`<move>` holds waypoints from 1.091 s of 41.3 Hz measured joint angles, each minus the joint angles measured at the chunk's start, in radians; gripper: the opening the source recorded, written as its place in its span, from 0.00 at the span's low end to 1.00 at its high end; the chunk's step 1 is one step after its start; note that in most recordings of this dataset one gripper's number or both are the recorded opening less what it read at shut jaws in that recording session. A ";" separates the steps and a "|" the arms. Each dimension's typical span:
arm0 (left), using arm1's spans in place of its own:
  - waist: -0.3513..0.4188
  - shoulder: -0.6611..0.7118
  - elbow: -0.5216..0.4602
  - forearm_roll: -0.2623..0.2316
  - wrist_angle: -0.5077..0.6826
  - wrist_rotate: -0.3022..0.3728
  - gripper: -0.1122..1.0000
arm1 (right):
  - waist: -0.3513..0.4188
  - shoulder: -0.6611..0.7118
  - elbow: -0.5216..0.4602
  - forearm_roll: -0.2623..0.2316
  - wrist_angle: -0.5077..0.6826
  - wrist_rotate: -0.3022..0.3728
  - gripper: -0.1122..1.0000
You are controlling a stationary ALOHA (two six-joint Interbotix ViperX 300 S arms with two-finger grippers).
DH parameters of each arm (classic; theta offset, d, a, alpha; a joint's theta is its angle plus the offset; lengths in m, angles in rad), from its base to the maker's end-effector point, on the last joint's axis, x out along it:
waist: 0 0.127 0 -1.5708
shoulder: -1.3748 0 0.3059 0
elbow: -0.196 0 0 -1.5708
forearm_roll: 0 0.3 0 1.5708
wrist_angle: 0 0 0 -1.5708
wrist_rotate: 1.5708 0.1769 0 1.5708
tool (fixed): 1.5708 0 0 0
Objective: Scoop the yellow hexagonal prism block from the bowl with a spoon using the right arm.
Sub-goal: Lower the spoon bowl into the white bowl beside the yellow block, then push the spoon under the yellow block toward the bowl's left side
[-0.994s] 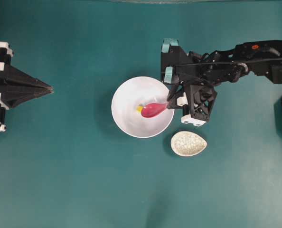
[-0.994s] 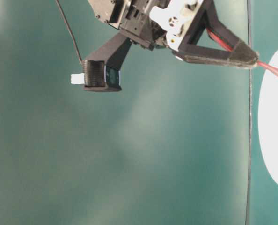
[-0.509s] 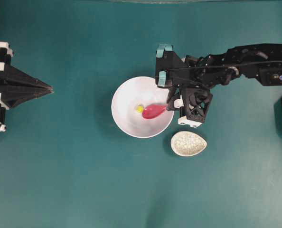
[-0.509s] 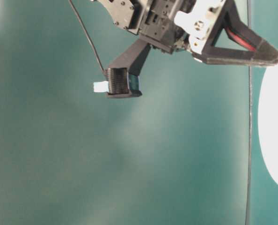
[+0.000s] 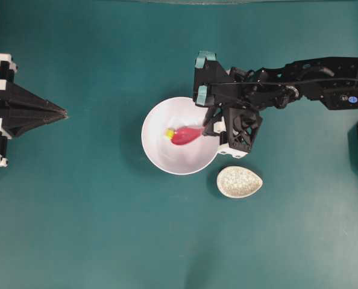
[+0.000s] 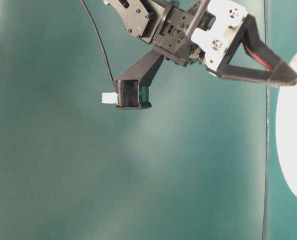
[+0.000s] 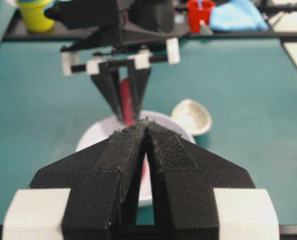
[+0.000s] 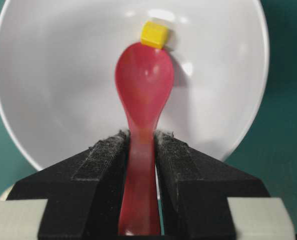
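The white bowl (image 5: 180, 156) sits on the teal surface (image 5: 106, 229) and holds two things: the scoop of the red-pink spoon (image 5: 184, 135) and the yellow hexagonal prism block (image 5: 169, 133). In the overhead view the block lies inside the bowl, left of its centre, right at the tip of the scoop. The right wrist view gives the closer look: the block (image 8: 154, 34) sits against the far end of the spoon (image 8: 143, 95), touching or nearly touching its rim, on the bowl's (image 8: 53, 90) floor rather than in the scoop.

The right end effector (image 8: 141, 150) is pinching the spoon's handle between its two padded fingers (image 8: 106, 157), at the bowl's right rim in the overhead view (image 5: 210, 126). Just outside the bowl, below and to its right, is a small speckled spoon rest (image 5: 239, 182); nothing can be seen in it.

The left end effector (image 5: 63, 111) is well to the left of the bowl, and its fingers (image 7: 126, 150) are pressed together, tips meeting, as the left wrist view shows. That view also shows the bowl (image 7: 96, 135) partly hidden behind those fingers and, past the surface's far edge, a yellow cup (image 7: 34, 15), a red cup (image 7: 198, 11) and a blue cloth (image 7: 238, 16), which no other view shows. The table-level view shows only the right end effector (image 6: 288, 77) with a sliver of red handle, and what appears to be the bowl's (image 6: 293, 140) white edge, overexposed.
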 measured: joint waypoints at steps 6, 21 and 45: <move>0.000 0.002 0.000 0.000 0.000 0.000 0.14 | 0.000 0.006 0.000 0.000 -0.044 0.000 0.32; 0.000 0.002 0.000 0.000 0.005 -0.002 0.14 | 0.021 0.006 0.044 0.000 -0.184 0.000 0.32; 0.000 0.000 0.000 0.000 0.014 0.000 0.14 | 0.092 -0.048 0.169 0.023 -0.423 0.012 0.32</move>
